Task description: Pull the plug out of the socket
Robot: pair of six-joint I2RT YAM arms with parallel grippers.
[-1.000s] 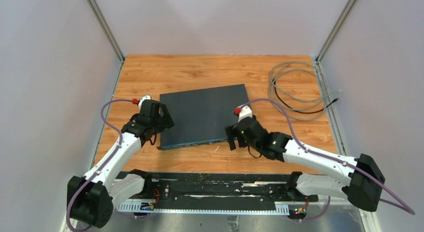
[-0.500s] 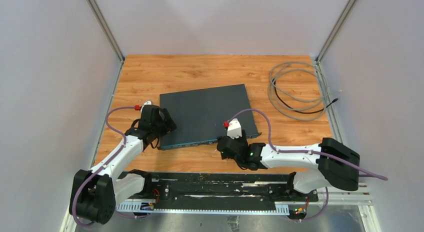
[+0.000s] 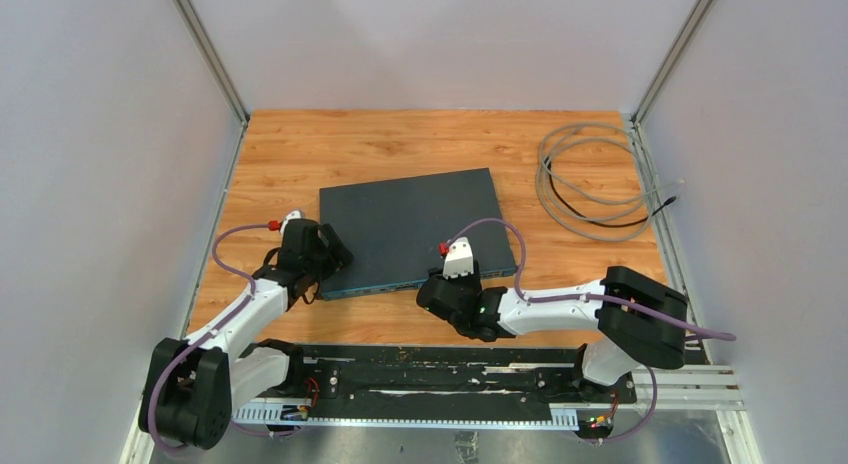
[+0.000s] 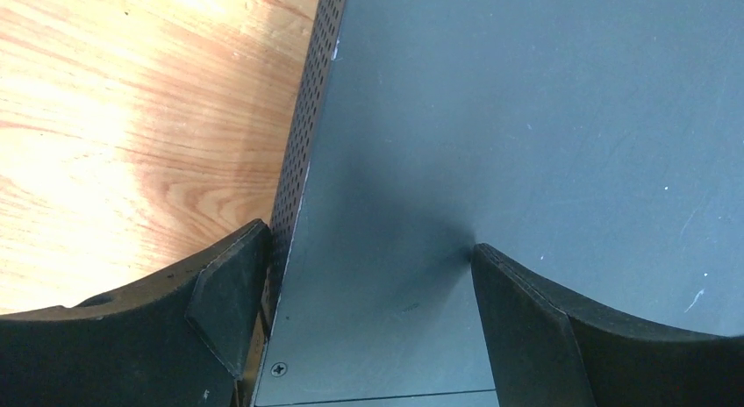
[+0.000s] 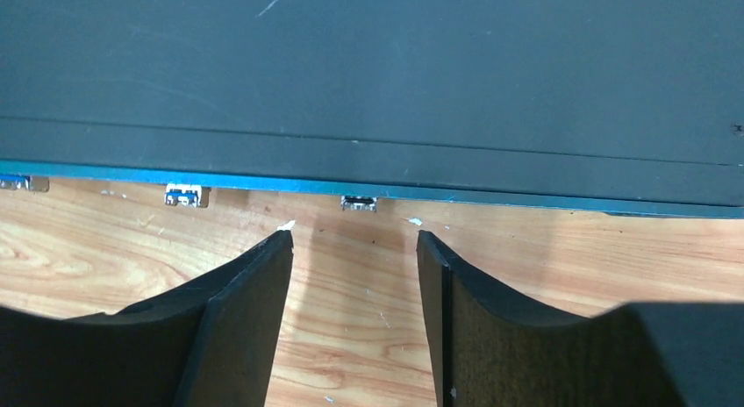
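The dark grey switch box (image 3: 410,219) lies flat on the wooden table. Its blue-edged front face holds small plugs in sockets; in the right wrist view one plug (image 5: 359,203) sits just ahead of the gap between my fingers, another plug (image 5: 184,196) further left. My right gripper (image 3: 437,290) (image 5: 354,236) is open and empty, low over the wood, a short way in front of the front face. My left gripper (image 3: 316,258) (image 4: 368,249) is open and straddles the box's near left corner (image 4: 289,249), one finger beside the perforated side, the other on the top.
A coil of grey cable (image 3: 590,179) lies at the back right of the table, apart from the box. Small white chips lie on the wood (image 5: 412,221) in front of the box. Metal frame posts stand at the back corners.
My right gripper has swung left and nearer, from beside the box's right front corner to in front of its front face. My left gripper has slid slightly toward the near left corner.
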